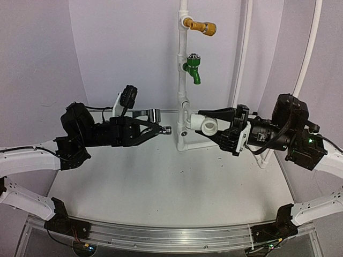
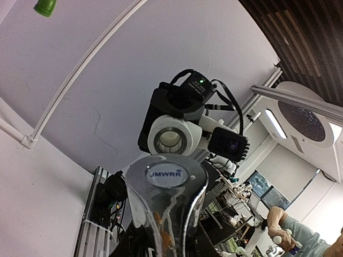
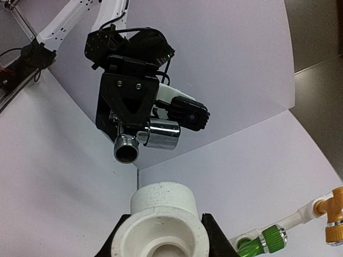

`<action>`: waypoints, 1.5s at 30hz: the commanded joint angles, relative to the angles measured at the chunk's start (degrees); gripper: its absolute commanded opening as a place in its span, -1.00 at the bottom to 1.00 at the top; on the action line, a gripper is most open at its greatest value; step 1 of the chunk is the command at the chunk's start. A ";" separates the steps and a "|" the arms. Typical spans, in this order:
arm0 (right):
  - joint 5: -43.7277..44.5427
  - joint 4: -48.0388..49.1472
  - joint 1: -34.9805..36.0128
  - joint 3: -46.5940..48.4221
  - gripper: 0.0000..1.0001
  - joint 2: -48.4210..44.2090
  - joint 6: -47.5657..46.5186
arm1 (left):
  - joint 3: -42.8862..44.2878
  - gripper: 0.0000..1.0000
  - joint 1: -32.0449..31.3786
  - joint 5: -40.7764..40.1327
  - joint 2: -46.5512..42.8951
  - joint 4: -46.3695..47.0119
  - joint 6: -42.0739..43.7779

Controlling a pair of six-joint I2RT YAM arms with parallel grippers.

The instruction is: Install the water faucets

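Observation:
My left gripper (image 1: 156, 128) is shut on the shiny silver tap (image 1: 161, 127), held level above the table with its threaded end pointing right. In the left wrist view the tap (image 2: 169, 187) fills the lower middle, its round label facing the camera. My right gripper (image 1: 210, 126) is shut on the short white fitting (image 1: 206, 125), next to the foot of the white pipe stand (image 1: 184, 104). The fitting (image 3: 163, 222) sits between dark fingers (image 3: 218, 238) in the right wrist view, its socket facing the tap (image 3: 150, 136). A small gap separates the two pieces.
On the upright pipe, a green tap (image 1: 193, 68) points down and a yellow-brass tap (image 1: 203, 27) sticks out above it. Two more white pipes (image 1: 242, 59) rise at the back right. An aluminium rail (image 1: 161, 233) runs along the near edge.

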 commanded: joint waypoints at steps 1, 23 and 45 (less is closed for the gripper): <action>-2.69 10.81 0.53 -1.52 -1.00 -1.36 -6.97 | 4.56 -0.99 -0.97 0.68 0.22 4.81 -0.40; -5.89 13.59 1.74 -3.14 -1.00 1.50 -23.85 | 14.71 -1.00 -3.61 1.36 3.44 -10.27 8.14; -5.77 10.75 2.94 -2.39 -1.00 3.02 -31.60 | 14.27 -1.00 -3.89 1.46 1.87 -11.55 8.33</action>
